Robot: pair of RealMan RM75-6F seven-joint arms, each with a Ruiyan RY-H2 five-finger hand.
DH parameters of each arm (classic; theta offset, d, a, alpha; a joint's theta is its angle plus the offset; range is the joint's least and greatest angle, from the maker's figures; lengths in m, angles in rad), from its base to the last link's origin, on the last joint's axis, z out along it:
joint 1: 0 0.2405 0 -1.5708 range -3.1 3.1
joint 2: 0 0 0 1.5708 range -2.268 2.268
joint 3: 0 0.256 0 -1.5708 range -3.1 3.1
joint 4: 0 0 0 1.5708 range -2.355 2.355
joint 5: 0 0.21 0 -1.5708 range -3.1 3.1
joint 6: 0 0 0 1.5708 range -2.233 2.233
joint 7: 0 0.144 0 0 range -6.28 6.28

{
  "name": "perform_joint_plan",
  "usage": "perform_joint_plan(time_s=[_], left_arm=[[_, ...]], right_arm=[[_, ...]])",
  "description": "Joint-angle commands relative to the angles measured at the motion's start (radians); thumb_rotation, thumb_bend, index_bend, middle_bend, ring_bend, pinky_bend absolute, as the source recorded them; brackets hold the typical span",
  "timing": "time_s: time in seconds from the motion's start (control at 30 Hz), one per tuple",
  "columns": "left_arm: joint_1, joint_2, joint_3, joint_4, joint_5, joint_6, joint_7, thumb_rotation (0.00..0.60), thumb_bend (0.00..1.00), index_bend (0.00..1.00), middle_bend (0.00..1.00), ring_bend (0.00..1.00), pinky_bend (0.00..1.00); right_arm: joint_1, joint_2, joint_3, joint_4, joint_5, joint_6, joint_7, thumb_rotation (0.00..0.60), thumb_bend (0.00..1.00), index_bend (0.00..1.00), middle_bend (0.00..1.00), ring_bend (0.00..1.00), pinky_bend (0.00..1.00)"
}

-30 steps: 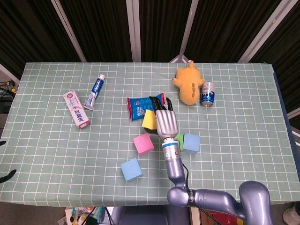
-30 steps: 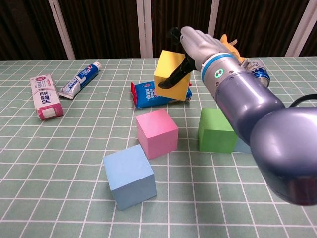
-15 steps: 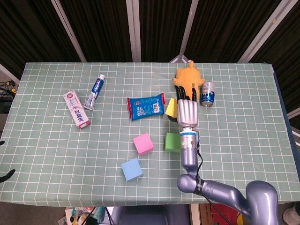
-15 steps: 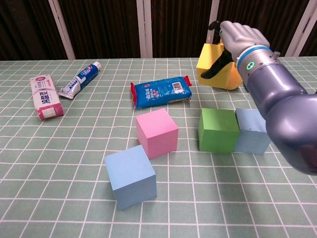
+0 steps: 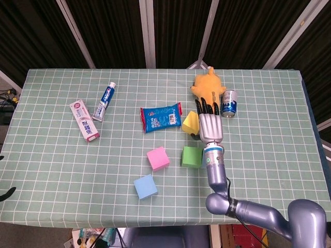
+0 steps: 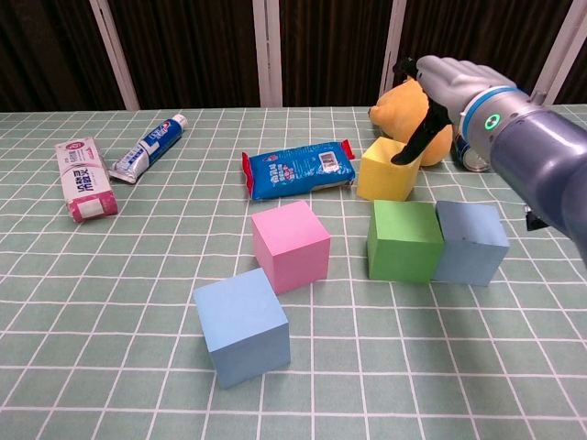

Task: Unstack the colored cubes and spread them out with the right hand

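Observation:
The yellow cube [image 5: 189, 123] [image 6: 385, 171] stands on the table just right of the snack pack. My right hand [image 5: 210, 126] [image 6: 449, 78] has just let go of it from above and behind, thumb by its upper right edge, fingers stretched out beyond it toward the plush toy. In front of it the green cube [image 5: 192, 156] [image 6: 402, 240] touches a blue-grey cube [image 6: 471, 242], which my forearm hides in the head view. The pink cube [image 5: 158, 158] [image 6: 291, 246] and a light blue cube [image 5: 145, 186] [image 6: 241, 325] lie apart to the left. No cube is stacked. The left hand is mostly out of sight.
A blue snack pack [image 5: 161, 118] [image 6: 298, 170] lies left of the yellow cube. An orange plush toy [image 5: 208, 88] [image 6: 404, 101] and a can [image 5: 228, 103] stand right behind my hand. A toothpaste tube [image 5: 104, 102] and its box [image 5: 84, 120] lie far left.
My right hand carried the yellow cube from above the snack pack to the right and lowered it onto the table in front of the plush toy. The other cubes stayed put.

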Motion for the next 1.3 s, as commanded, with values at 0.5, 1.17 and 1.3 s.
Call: perform_joint_plan(time_s=[0.5, 1.17, 1.3], left_arm=[[0.005, 0.004, 0.004, -0.001, 0.007, 0.006, -0.006, 0.6, 0.1, 0.22, 0.0, 0.0, 0.0], [0.006, 0.01, 0.001, 0.003, 0.004, 0.005, -0.028, 0.6, 0.1, 0.22, 0.0, 0.0, 0.0], [0.005, 0.009, 0.002, 0.002, 0.002, 0.002, -0.024, 0.6, 0.1, 0.22, 0.0, 0.0, 0.0]], right_arm=[[-0.161, 0.404, -0.073, -0.602, 0.108, -0.063, 0.003, 0.6, 0.11, 0.0, 0.0, 0.14, 0.0], [-0.294, 0.419, -0.264, -0.524, -0.103, -0.081, 0.277, 0.6, 0.11, 0.0, 0.0, 0.15, 0.0], [-0.296, 0.383, -0.27, -0.474, -0.11, -0.075, 0.304, 0.6, 0.11, 0.0, 0.0, 0.19, 0.0]])
